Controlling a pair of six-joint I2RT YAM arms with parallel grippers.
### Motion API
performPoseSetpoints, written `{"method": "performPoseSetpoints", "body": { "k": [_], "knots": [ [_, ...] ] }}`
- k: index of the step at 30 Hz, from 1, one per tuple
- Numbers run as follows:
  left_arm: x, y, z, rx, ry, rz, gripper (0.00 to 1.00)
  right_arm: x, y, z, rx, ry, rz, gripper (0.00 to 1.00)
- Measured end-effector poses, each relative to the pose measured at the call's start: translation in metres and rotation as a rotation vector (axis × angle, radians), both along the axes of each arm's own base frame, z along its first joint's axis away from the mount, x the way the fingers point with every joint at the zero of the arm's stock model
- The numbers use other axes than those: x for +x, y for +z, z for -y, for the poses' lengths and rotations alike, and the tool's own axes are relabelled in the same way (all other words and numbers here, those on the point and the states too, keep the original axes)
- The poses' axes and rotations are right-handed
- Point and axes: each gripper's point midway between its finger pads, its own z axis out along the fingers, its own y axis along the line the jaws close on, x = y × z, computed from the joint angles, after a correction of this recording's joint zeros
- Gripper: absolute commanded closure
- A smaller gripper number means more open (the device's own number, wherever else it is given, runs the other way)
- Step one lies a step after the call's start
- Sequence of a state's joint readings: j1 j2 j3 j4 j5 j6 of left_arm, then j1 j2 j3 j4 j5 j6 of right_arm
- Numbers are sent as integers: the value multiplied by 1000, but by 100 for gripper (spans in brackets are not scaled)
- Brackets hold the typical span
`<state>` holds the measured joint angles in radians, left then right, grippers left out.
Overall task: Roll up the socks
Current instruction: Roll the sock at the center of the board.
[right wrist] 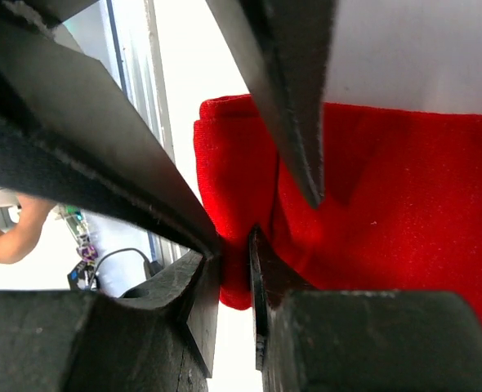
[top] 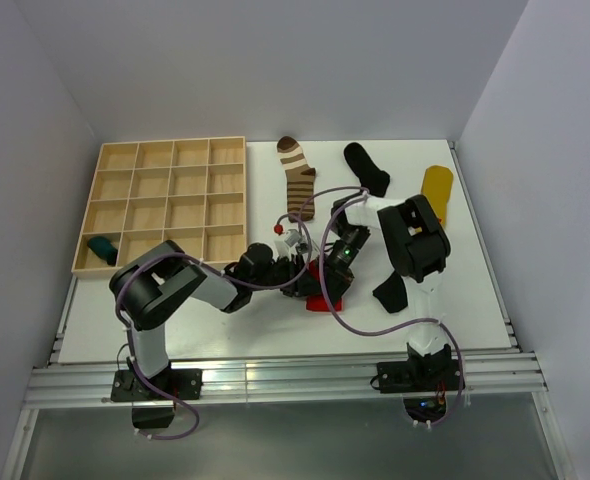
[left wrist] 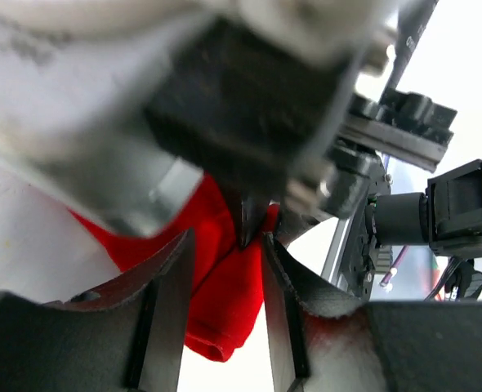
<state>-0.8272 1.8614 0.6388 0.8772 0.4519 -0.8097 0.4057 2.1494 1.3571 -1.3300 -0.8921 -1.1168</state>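
- Right gripper (right wrist: 234,245) pinches red sock (right wrist: 388,220): soft knit, folded edge.
- Left gripper (left wrist: 226,238) straddles that fold; grip unclear.
- Sock lies 6 o'clock of striped sock (top: 297,185).
- Both arms low, wrists meeting.

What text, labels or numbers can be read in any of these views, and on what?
No readable text in any view.
Faint dark marks on the pale housing in the left wrist view: too blurred to read.
red sock, striped sock, wooden tray: no lettering visible.
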Motion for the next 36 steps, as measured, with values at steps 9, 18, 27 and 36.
{"method": "performPoseSetpoints", "body": {
  "k": [9,18,27,36],
  "knots": [
    [14,-7,8,87,70,-24,73,4,0,5,-35,-48,-25,79],
    [28,-28,10,221,151,-64,92,4,-3,11,-87,-101,-84,80],
    [30,-33,11,262,207,-114,100,4,-4,11,-100,-120,-104,80],
    [31,-33,9,262,269,-172,100,7,-6,12,-117,-156,-113,81]
  ]
}}
